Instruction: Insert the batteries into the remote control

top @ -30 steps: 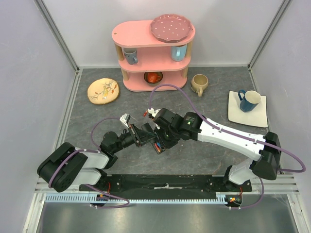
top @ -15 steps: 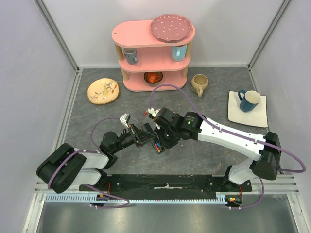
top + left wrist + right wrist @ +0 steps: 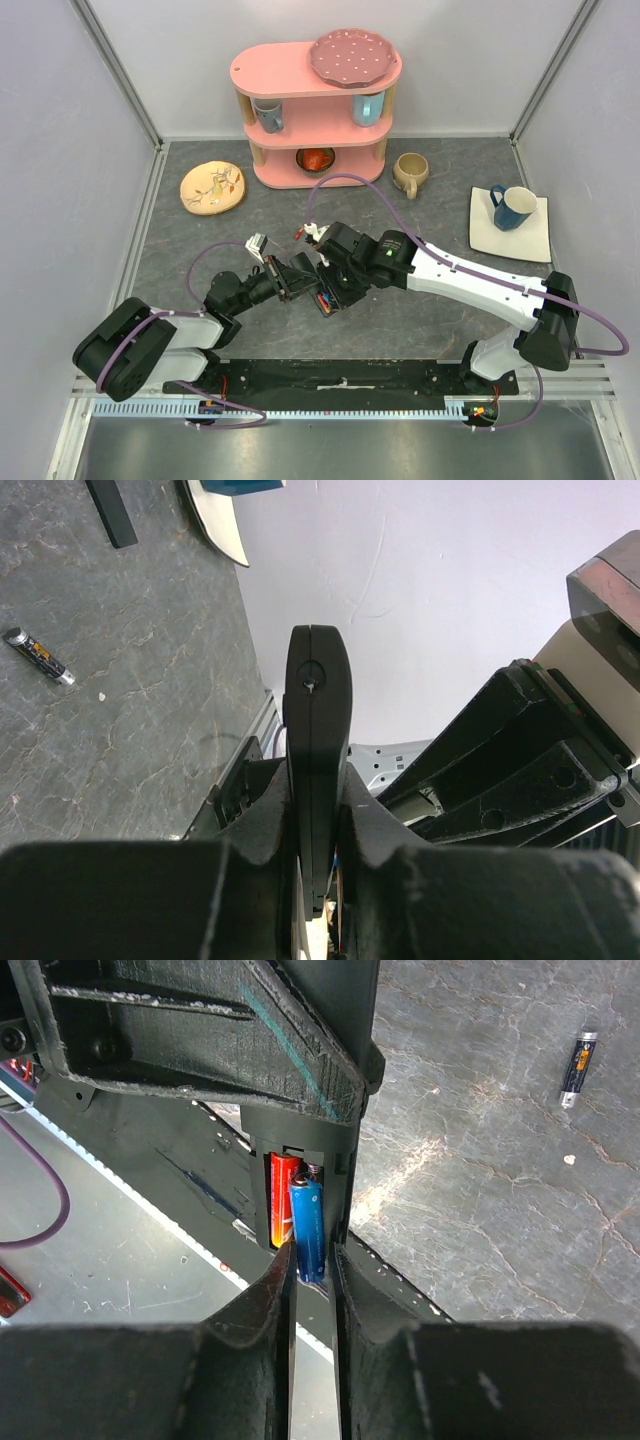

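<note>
the overhead view is bright and even, with soft short shadows under the arms (image 3: 460,275) on the grey tabletop (image 3: 180,250). in the left wrist view the foreground is a dark, out-of-focus mass; the remote control (image 3: 318,710) edge is crisp against a washed-out pale wall (image 3: 450,580). in the right wrist view a white glare patch lies on the tabletop, the near fingers (image 3: 262,1300) are soft, the blue battery (image 3: 308,1222) sharp and glinting.
</note>
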